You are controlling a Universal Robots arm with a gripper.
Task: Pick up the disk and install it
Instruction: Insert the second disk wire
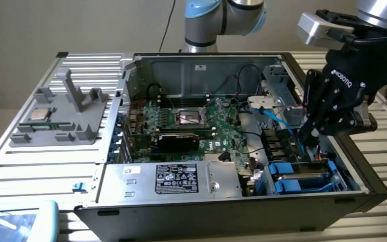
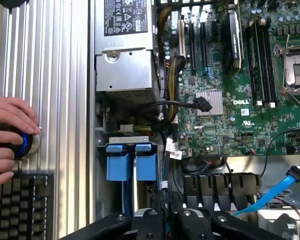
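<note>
The disk lies in the drive bay at the front corner of the open computer case, on the exterior view's right. Its grey metal top shows inside a bright blue carrier frame. The wrist view looks down on two blue carrier tabs side by side in that bay. My black gripper hangs fingers-down just above and behind the bay. Its fingers stand close together, most likely closed on something thin. I cannot tell whether they touch the disk.
A silver power supply with a black-and-white label sits beside the bay, and the green motherboard lies behind it. A blue cable runs near the gripper. A grey fixture stands at the exterior view's left. A person's hand rests on a blue-ringed knob above a keyboard.
</note>
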